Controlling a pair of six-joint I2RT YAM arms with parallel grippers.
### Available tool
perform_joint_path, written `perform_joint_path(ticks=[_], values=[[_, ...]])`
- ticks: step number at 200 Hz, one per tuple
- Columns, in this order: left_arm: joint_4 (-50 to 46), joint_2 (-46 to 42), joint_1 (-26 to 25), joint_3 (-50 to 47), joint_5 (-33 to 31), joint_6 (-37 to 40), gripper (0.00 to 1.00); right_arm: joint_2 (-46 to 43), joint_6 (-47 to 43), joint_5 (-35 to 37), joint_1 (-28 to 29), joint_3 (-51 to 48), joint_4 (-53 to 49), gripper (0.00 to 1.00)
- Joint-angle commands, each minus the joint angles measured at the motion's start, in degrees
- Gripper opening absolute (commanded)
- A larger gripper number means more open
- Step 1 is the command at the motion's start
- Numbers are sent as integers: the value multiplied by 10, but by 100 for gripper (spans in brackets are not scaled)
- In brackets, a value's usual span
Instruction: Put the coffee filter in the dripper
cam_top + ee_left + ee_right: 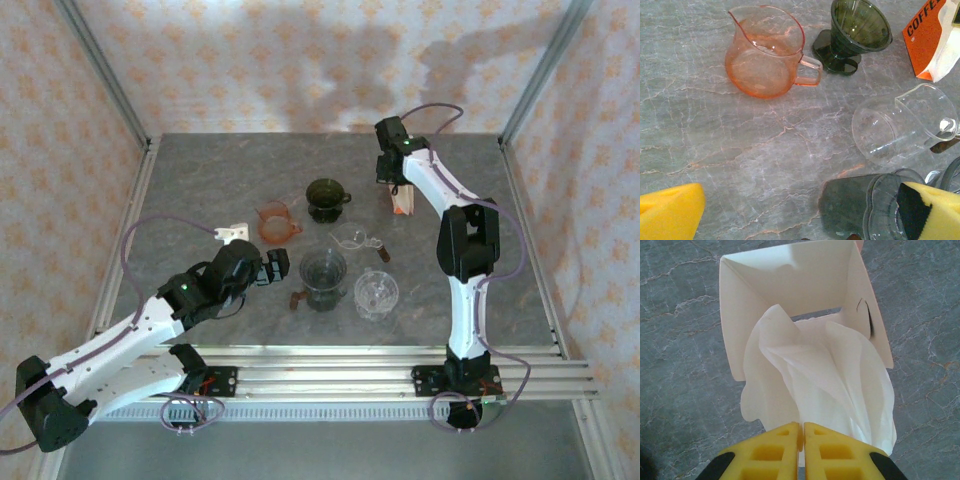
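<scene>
My right gripper is shut on a white paper coffee filter, pinching its near edge. The filter sticks out of the open top of its box. From above, that gripper hangs over the orange filter box at the back right. A dark green dripper stands upright left of the box. A smoky glass dripper and a clear one stand nearer. My left gripper is open just left of the smoky dripper, with nothing between its fingers.
A pink glass pitcher stands left of the green dripper. A clear glass pitcher sits between the drippers. A small white piece sits on my left wrist. Metal frame posts and patterned walls border the grey marble table.
</scene>
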Motion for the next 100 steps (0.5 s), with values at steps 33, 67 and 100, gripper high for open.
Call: perform_joint_path(ticks=[33, 67, 100], values=[[-1, -4, 4, -2, 1, -10, 100, -26, 5, 5, -3, -4, -6, 14], [3, -3, 4, -4, 2, -11, 100, -29, 4, 7, -3, -6, -6, 11], [5, -3, 5, -4, 4, -12, 100, -32, 4, 7, -3, -8, -5, 6]])
